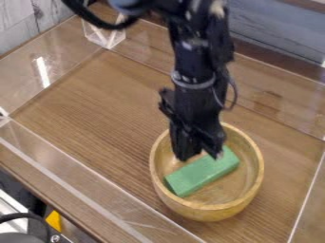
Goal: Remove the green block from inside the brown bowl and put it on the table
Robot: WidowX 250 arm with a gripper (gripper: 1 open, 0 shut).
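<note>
The green block [200,174] lies tilted inside the brown bowl [249,193] at the lower right of the table [102,104]. Nearly all of its top face shows. My gripper [203,154] points straight down over the bowl. Its dark fingers are shut together, with their tips at the block's far long edge. Nothing shows between the fingers. The block seems to rest in the bowl rather than hang from them.
Clear acrylic walls [51,66] bound the tabletop on the left, front and back. The dark arm [191,57] rises from the bowl toward the top of the view. Open wood surface lies left of the bowl.
</note>
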